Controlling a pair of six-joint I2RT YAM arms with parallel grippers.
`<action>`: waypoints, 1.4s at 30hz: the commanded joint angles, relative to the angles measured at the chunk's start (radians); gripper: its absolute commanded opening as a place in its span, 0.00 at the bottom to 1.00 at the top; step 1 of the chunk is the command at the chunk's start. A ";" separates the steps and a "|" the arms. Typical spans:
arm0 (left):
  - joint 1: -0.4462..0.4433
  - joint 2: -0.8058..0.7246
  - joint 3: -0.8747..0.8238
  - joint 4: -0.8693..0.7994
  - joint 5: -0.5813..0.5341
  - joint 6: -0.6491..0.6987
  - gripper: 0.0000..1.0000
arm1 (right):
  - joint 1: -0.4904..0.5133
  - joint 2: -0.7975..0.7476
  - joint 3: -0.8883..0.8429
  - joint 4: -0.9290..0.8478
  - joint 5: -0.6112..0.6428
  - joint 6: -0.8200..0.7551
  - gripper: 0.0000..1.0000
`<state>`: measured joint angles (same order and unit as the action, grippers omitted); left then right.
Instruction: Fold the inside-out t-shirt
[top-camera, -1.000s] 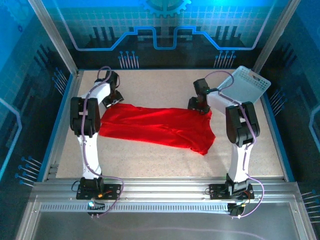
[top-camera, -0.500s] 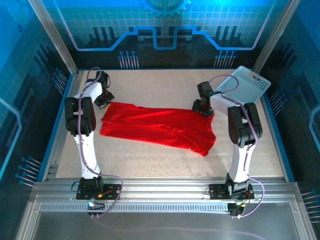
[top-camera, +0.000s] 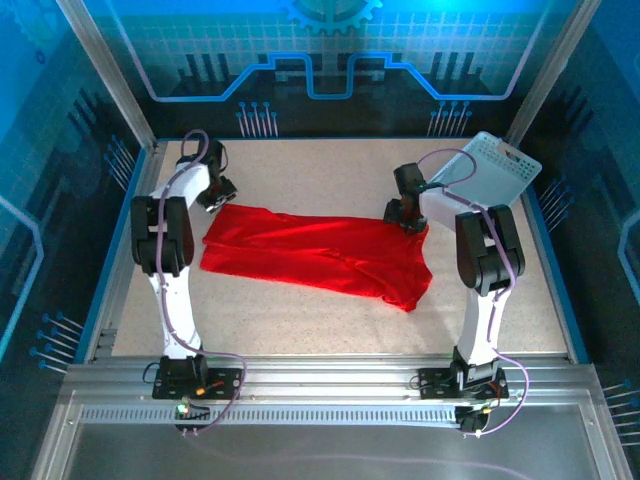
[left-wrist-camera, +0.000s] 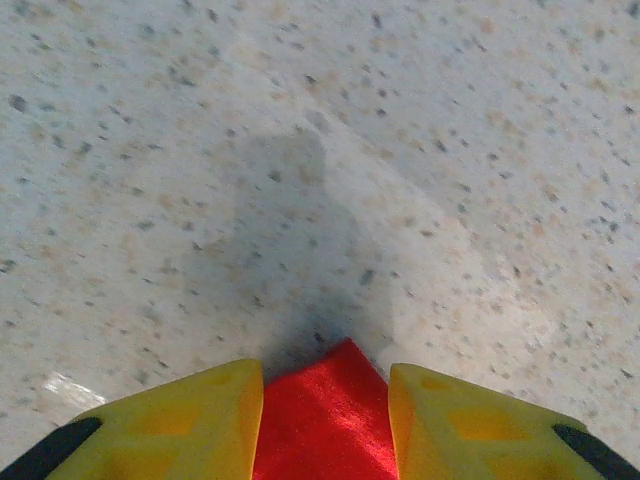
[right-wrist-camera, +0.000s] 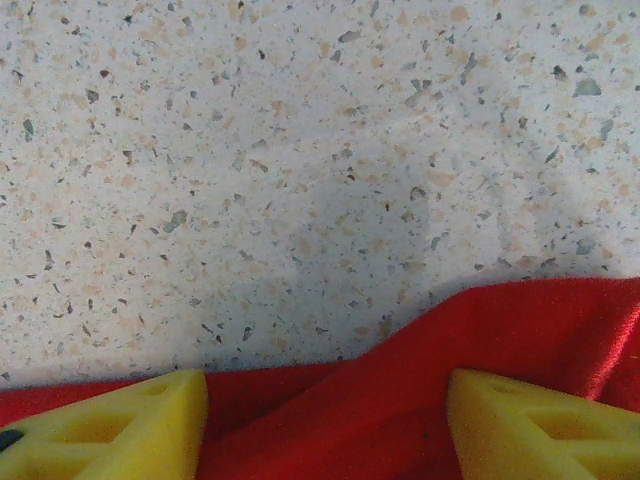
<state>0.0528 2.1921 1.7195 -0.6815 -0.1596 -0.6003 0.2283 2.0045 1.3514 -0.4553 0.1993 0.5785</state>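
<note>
My left fingers (top-camera: 215, 192) have moved closer together; the shirt (top-camera: 310, 250) corner now lies between them, unclamped. My right fingers (top-camera: 405, 212) stand apart astride its edge, so no fold has begun.

Plain bright red t-shirt (top-camera: 310, 250), speckled beige table (top-camera: 320, 170), light blue mesh basket (top-camera: 495, 175), yellow jaws

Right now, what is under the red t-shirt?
The red t-shirt lies spread on the speckled tabletop, which shows around its edges. Anything beneath the cloth is covered and cannot be seen.
</note>
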 joint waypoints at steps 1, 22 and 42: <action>-0.020 -0.024 0.028 -0.016 0.018 0.010 0.40 | 0.005 -0.023 -0.021 -0.014 0.001 -0.009 0.66; -0.030 0.129 0.153 -0.157 -0.058 -0.003 0.41 | 0.002 -0.027 -0.028 -0.019 0.001 0.002 0.66; 0.033 -0.007 0.034 -0.120 -0.159 -0.074 0.02 | -0.056 -0.039 -0.058 -0.063 0.054 0.080 0.66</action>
<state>0.0399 2.2742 1.8061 -0.8036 -0.2661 -0.6312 0.2058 1.9915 1.3331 -0.4625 0.2100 0.6140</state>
